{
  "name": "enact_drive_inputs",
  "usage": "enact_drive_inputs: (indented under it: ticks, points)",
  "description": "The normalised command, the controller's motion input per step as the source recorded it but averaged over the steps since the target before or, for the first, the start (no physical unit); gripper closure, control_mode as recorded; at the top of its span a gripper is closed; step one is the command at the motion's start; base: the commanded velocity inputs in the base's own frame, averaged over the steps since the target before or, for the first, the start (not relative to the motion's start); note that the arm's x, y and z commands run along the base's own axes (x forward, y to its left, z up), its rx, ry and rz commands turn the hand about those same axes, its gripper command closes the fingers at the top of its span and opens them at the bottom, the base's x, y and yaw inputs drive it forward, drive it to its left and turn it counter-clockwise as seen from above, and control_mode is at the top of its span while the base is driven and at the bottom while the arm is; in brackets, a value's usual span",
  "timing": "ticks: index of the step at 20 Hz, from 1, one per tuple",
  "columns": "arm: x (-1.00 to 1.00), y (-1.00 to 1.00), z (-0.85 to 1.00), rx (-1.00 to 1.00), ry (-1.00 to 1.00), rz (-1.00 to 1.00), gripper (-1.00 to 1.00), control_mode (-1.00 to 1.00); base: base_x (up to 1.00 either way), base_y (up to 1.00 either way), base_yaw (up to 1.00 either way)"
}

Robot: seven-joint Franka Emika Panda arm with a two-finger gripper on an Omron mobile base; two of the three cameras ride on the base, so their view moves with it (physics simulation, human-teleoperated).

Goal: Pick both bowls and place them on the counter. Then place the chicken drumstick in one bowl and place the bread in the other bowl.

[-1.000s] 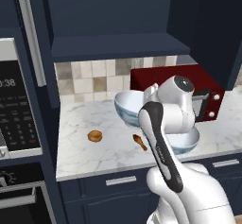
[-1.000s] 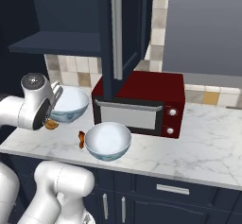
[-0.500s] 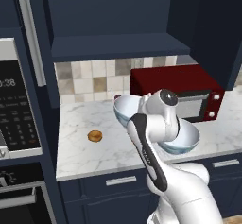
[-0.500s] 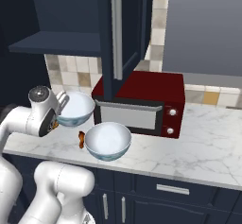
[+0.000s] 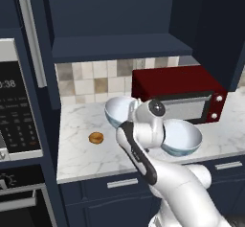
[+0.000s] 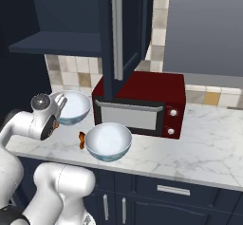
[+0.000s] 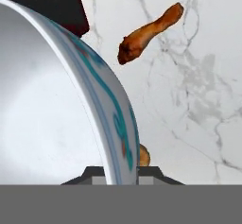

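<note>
White marble counter (image 5: 76,154) runs across the scene you are working in. On your far left lies the bread (image 5: 96,138), a small golden bun on bare marble, well apart from everything else. Moving right, the first bowl (image 5: 116,111) sits in front of the tiled wall, and the gripper (image 7: 121,171) has its fingers clamped narrowly on that bowl's rim, one inside and one outside the painted wall. In the hand view the chicken drumstick (image 7: 149,32) lies on the marble just beyond the rim. Further right, the second bowl (image 5: 182,137) stands upright near the counter's front edge, before a red microwave (image 5: 179,92).

You appear to be finishing the first step, setting the held bowl down. Whether its base is fully resting on the marble cannot be told. Next you would need to release the rim, lift clear, and approach the drumstick from above.
</note>
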Motion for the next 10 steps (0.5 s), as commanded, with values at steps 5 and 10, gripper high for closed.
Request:
enact_drive_inputs:
  ticks: [5,10]
  points:
    - [0.49,0.26,-0.14,-0.08,0.01,0.0,1.0,-1.0,0.0,0.0,0.0]
    - [0.5,0.12,-0.12,-0.01,0.04,0.0,1.0,-1.0,0.0,0.0,0.0]
